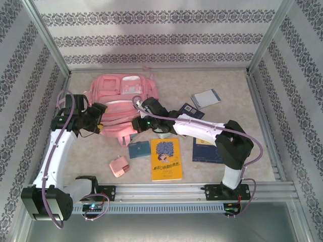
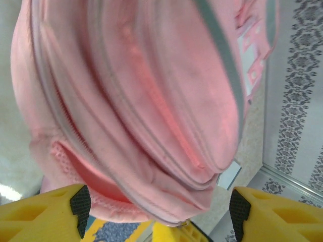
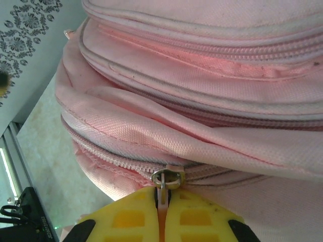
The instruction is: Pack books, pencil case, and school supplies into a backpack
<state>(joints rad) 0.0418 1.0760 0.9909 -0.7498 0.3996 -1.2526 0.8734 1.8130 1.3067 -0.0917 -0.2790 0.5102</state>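
Note:
The pink backpack (image 1: 123, 96) lies at the back left of the table. My left gripper (image 2: 159, 206) is open, its yellow fingers (image 2: 50, 212) spread either side of the bag's lower edge; from above it (image 1: 100, 121) sits at the bag's near left side. My right gripper (image 3: 164, 201) is shut on the pink zip pull (image 3: 162, 199), just below the metal slider (image 3: 169, 177) on the bag's near edge. A yellow book (image 1: 166, 159), a teal box (image 1: 138, 149) and a pale pink block (image 1: 119, 167) lie in front of the bag.
A grey-white notebook (image 1: 206, 98) and a dark navy book (image 1: 192, 111) lie at the back right. Another navy book (image 1: 207, 151) sits partly under the right arm. Patterned walls and metal frame posts close in the table on three sides.

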